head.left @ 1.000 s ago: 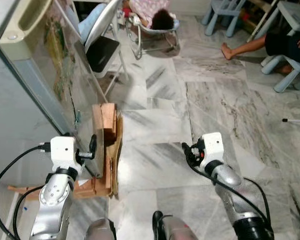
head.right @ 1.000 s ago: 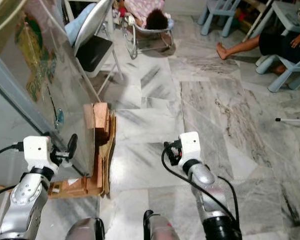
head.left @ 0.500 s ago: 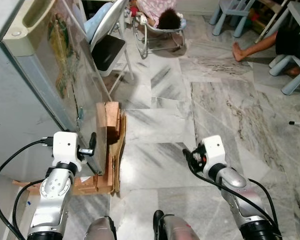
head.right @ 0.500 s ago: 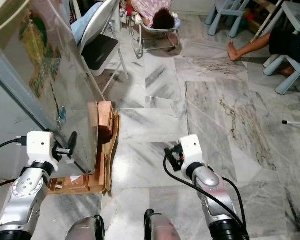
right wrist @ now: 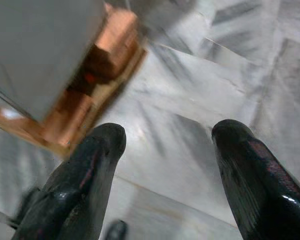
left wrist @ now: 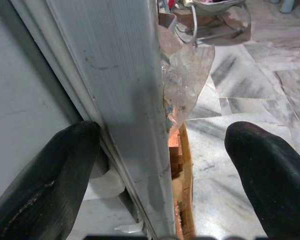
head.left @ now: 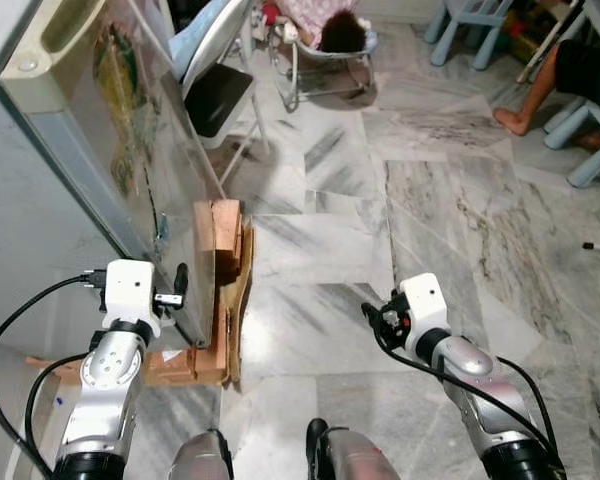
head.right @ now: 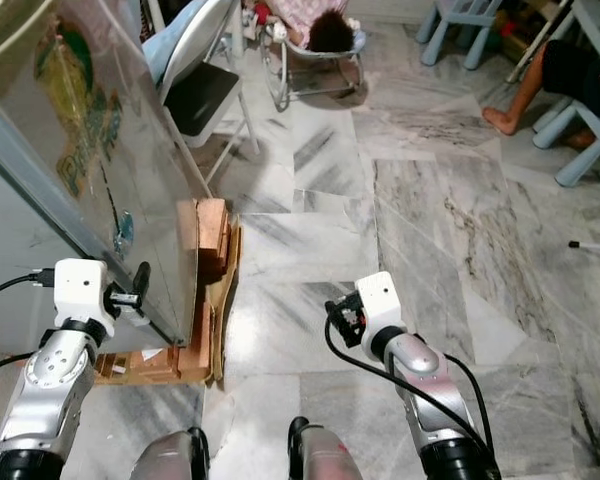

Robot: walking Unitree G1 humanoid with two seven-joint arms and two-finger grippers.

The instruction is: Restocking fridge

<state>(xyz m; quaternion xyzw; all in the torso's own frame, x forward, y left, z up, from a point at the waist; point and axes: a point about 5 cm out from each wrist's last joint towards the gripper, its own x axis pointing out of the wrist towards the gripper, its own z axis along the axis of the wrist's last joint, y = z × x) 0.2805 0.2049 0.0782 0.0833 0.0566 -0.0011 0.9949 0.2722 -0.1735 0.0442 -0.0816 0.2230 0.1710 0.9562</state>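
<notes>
The fridge door (left wrist: pixel 122 100) stands at the robot's left, its edge between the spread fingers of the left gripper (head.left: pixel 182 287); not yet clamped; stiff, heavy, probably slick; grip that edge; right gripper (right wrist: pixel 165 165) open, empty.

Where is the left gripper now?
The left gripper is at the fridge door edge, on the robot's left, its open fingers straddling it above the wood blocks.
</notes>
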